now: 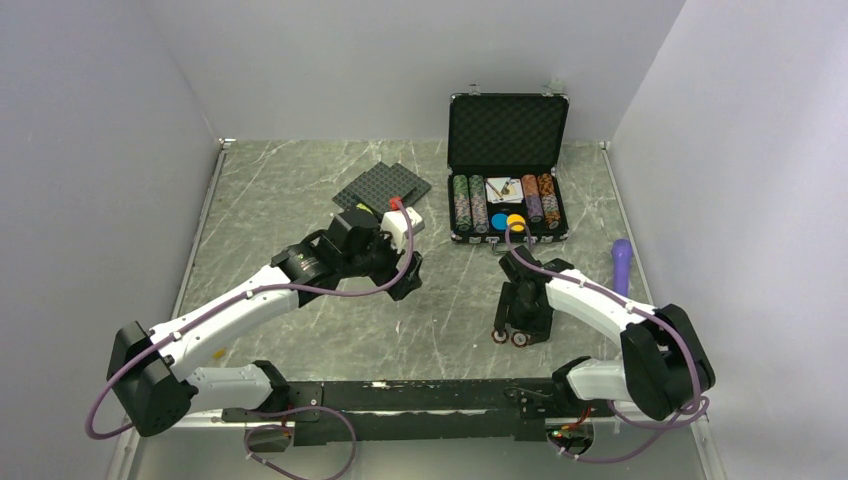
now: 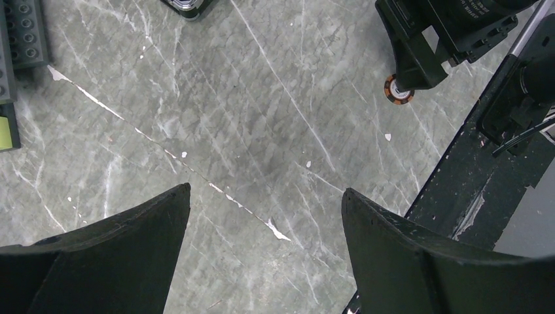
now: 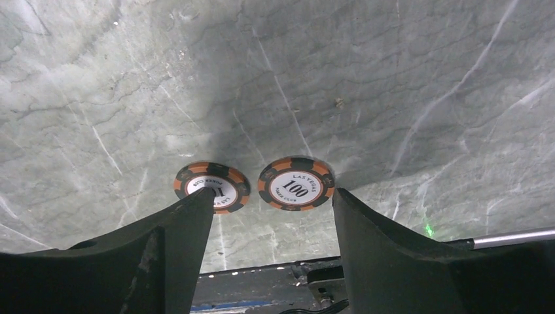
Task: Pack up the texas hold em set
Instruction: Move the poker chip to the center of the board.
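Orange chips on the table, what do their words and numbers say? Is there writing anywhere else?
"LAS VEGAS": top rim of the right orange poker chip.
"100": its middle.
"POKER CLUB": its bottom rim.
Partly readable: the left orange poker chip, upside down and partly behind a finger of the right pincer.
Too small: the stacked chips in the briefcase.
Too blurred: white print on the right arm.

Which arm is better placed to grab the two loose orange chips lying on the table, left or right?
Right. The right gripper is open right over the two orange chips, one showing between its jaws. The left gripper is open over the table, away from them.
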Controlling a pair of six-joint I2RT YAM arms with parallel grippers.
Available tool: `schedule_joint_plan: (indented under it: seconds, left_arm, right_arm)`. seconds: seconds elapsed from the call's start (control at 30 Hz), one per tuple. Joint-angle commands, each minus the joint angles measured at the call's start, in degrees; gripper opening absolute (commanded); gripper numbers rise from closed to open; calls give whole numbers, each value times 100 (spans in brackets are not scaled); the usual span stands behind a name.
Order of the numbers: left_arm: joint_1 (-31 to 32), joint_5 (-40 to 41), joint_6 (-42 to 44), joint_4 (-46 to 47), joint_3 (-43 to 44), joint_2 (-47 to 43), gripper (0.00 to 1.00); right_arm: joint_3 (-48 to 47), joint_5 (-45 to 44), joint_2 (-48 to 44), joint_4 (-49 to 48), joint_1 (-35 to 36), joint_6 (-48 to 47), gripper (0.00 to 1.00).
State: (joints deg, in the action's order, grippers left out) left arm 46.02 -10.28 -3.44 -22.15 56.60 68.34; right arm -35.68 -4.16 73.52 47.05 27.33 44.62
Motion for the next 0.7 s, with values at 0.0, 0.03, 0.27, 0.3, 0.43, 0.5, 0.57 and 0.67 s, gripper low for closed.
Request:
schedule_joint_plan:
  seconds: [0.0, 0.03, 0.27, 0.3, 0.43, 0.5, 0.57, 0.67]
  left_arm:
    - [40, -57, 60, 71, 79, -124, 89]
    - [46, -48, 55, 65, 79, -117, 89]
    - [52, -26, 80, 51, 84, -60, 89]
    - [52, -13, 79, 46, 91, -45, 89]
    - [57, -32, 87, 35, 103, -7, 89]
    - [65, -19, 84, 27, 105, -5, 89]
    - [64, 0, 93, 18, 101, -3, 89]
    - [64, 33, 108, 7, 105, -10, 90]
  right_arm:
    - [165, 54, 2, -291, 75, 170, 71]
    - [181, 84, 31, -328, 103, 174, 70]
    - [213, 196, 213, -645, 564, 482, 68]
    - [211, 181, 256, -683, 647, 534, 68]
    - [82, 178, 572, -896, 992, 713, 68]
    - [-33, 184, 842, -1013, 1214, 784, 68]
    - [-193, 181, 1111, -1164, 1450, 814, 67]
    - [-491, 133, 1553, -1296, 1702, 829, 67]
